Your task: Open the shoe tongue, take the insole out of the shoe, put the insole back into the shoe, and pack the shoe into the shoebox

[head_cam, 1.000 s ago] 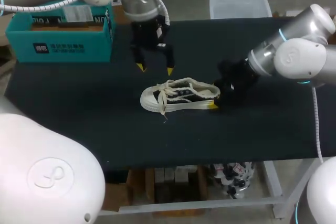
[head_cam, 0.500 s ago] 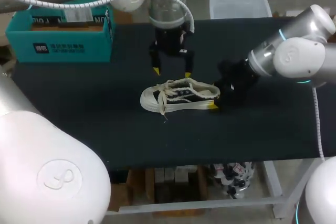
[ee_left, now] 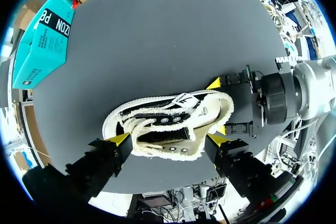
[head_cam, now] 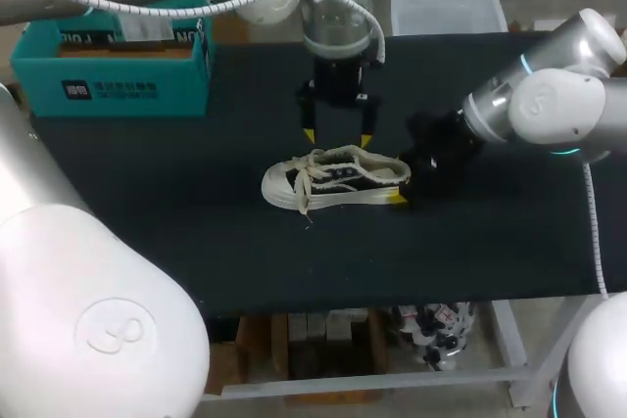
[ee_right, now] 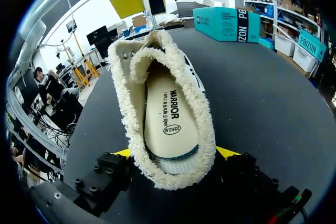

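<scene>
Swinging in from the left, the left gripper (head_cam: 338, 136) now hangs spread wide over the far side of the shoe (head_cam: 333, 178). The right gripper (head_cam: 400, 186) clamps the shoe's heel. The shoe lies at the middle of the table (head_cam: 196, 242), well apart from the shoebox (head_cam: 118, 70) at the far left corner.

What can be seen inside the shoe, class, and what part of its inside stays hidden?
Inside the sneaker lies its pale insole, printed at the heel end. Its front part cannot be seen: the tongue and laces cover the toe end.
</scene>
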`<state>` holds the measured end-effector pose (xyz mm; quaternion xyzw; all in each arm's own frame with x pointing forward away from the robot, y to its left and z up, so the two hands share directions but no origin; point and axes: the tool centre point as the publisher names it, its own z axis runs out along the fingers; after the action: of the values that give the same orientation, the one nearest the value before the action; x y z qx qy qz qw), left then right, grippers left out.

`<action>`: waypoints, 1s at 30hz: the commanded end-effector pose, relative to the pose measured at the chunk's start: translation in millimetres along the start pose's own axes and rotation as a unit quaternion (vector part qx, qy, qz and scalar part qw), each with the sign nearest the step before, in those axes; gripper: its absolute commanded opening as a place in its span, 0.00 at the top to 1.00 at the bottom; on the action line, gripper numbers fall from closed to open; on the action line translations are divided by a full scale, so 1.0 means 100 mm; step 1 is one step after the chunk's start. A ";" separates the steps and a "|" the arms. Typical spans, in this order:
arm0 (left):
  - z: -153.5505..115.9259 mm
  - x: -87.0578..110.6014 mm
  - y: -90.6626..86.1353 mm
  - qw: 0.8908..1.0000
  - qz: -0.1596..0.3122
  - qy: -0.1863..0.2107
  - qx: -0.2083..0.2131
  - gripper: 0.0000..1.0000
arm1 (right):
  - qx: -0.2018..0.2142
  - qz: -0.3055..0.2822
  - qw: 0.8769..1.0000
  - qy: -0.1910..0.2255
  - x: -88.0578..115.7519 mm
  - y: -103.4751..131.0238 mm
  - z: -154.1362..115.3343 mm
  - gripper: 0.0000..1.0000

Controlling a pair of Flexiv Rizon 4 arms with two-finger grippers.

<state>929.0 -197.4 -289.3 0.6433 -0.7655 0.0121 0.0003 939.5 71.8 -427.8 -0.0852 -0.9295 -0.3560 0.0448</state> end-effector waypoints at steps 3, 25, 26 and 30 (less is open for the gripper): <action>0.09 0.20 0.08 0.999 -0.007 -0.038 0.011 0.26 | -0.001 -0.001 1.000 0.000 0.04 -0.04 0.07 1.00; 0.50 0.29 0.10 0.997 -0.020 -0.076 -0.015 0.37 | -0.001 -0.001 1.000 0.000 0.04 -0.04 0.07 1.00; 0.51 0.29 0.10 0.996 -0.020 -0.080 -0.016 0.36 | -0.001 -0.001 1.000 0.000 0.04 -0.04 0.07 1.00; 0.56 0.25 0.10 0.995 -0.020 -0.091 -0.019 0.39 | -0.001 -0.001 1.000 0.000 0.04 -0.04 0.07 1.00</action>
<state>912.7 -215.8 -341.4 0.6565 -0.7506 -0.0527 -0.0527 939.2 72.0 -427.9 -0.0846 -0.9293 -0.3566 0.0451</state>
